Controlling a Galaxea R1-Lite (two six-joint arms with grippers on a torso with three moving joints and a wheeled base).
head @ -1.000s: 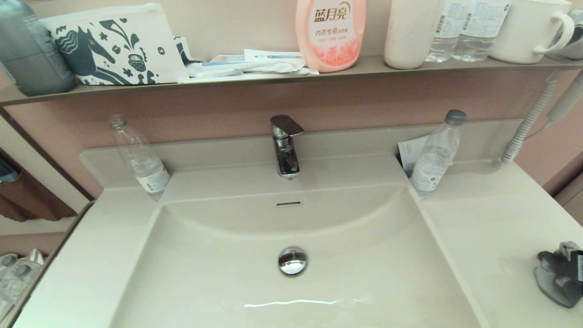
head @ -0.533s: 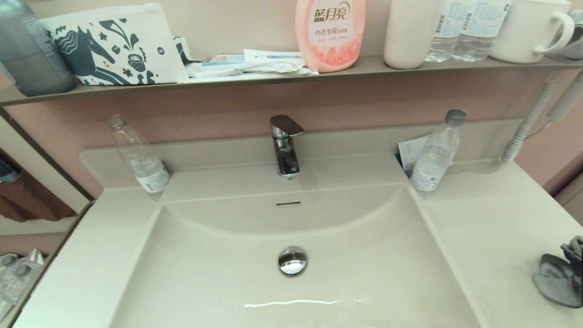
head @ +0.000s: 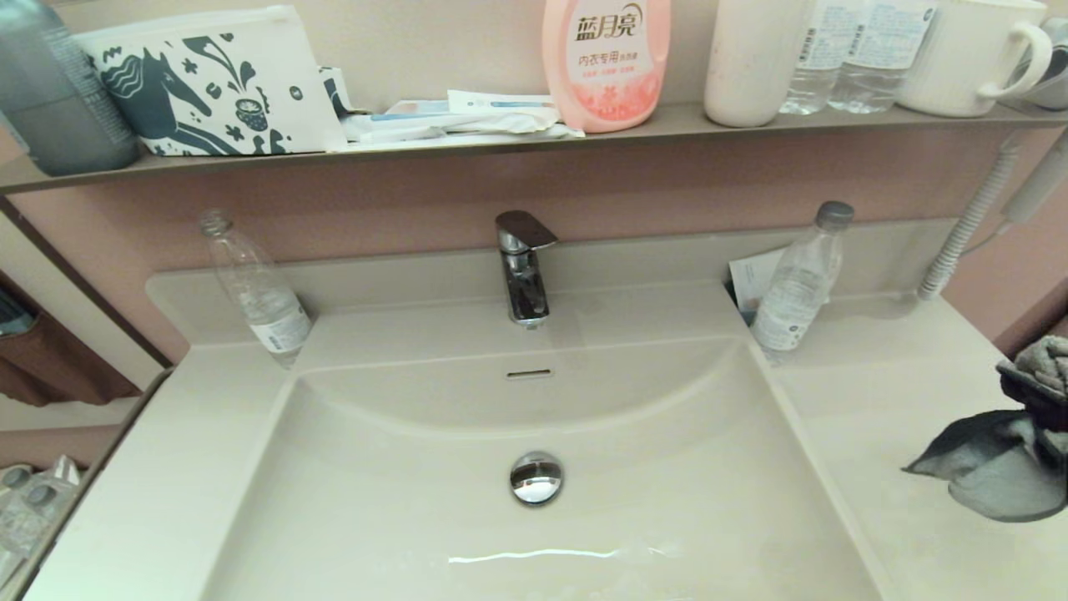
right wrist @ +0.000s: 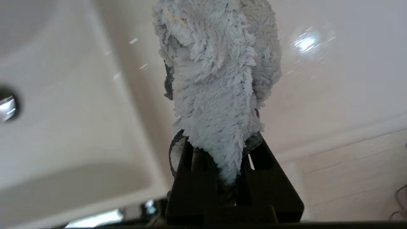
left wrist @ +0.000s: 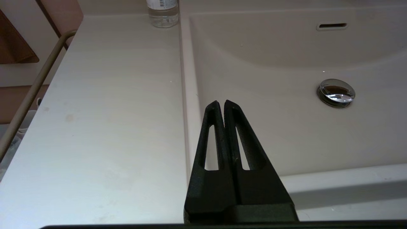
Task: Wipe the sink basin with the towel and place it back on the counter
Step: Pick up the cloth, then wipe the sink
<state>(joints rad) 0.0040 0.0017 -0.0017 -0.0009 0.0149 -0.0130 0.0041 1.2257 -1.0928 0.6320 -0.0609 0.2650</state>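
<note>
While the left gripper (left wrist: 221,103) is idling at the lower left, fingers pressed together on nothing above the rim where the bench (head: 150,501) meets the sink basin (head: 400,517), the work is happening at the far right of the frame. The right gripper (right wrist: 230,178) is pinching the towel (head: 993,467) tightly by one bunched end, and the cloth is dangling clear above the bench at the right edge. It is looking light, soft and floppy, with no stiffness, so a firm pinch on a gathered fold seems best. Compared with a second ago, the towel is no longer lying crumpled on the bench; it is hanging higher and spreading leftward.
</note>
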